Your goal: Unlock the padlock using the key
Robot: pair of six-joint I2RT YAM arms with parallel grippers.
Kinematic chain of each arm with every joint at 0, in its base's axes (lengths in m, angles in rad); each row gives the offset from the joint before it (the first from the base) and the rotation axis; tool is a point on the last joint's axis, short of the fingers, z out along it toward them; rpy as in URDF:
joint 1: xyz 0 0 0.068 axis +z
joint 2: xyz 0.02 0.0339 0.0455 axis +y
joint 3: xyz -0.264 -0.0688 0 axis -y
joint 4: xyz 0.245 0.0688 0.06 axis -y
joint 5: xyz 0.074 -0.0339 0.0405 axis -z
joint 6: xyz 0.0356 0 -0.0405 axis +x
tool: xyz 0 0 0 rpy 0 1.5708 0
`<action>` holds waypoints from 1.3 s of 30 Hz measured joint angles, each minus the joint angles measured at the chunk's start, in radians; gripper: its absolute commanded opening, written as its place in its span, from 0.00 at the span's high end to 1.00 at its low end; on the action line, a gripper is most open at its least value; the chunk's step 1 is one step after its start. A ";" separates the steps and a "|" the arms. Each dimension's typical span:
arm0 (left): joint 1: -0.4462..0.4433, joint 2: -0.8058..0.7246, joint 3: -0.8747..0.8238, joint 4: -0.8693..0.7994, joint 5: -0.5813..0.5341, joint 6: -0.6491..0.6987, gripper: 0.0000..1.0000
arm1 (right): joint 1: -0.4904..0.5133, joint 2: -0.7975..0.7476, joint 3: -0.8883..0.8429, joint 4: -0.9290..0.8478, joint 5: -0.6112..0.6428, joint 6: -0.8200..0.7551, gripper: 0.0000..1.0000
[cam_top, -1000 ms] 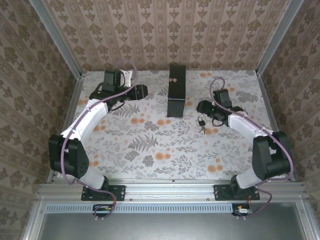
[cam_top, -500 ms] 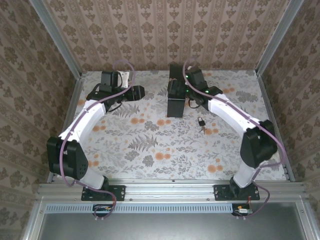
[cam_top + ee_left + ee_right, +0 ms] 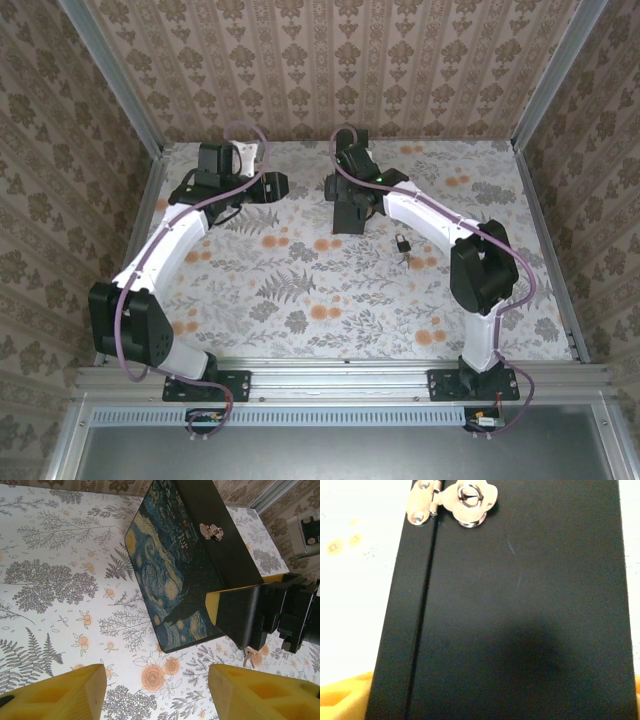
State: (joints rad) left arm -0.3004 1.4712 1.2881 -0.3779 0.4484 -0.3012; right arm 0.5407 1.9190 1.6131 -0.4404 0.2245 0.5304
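While padlock (image 3: 400, 242) and key (image 3: 405, 259) lie loose on counter (image 3: 300, 290), right pincer (image 3: 489, 695) straddles box (image 3: 170, 570), likely steadying it; can't tell if clamped. Left pincer (image 3: 155, 690) wide, empty.

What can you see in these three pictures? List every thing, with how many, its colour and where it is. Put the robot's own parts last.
box: one, black with a blue-and-yellow painted lid, standing on edge at the far middle of the table
clasp: one, silver, on the box's narrow black face
padlock: one, dark, on the table right of the box's near end
key: one, grey, just nearer than the padlock
table cover: one, white with grey ferns and orange flowers
walls: three, beige patterned
left gripper: one, yellow pads, open, empty, left of the box
right gripper: one, black, yellow pads, fingers either side of the box; grip unclear
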 measured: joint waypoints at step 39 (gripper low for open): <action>0.183 -0.102 -0.054 -0.117 -0.163 0.063 0.33 | 0.177 -0.080 -0.481 0.574 -0.499 0.283 0.00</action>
State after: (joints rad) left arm -0.1177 1.3693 1.2339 -0.4946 0.2859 -0.2382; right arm 0.7177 1.8389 1.1324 0.1337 -0.2749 0.8139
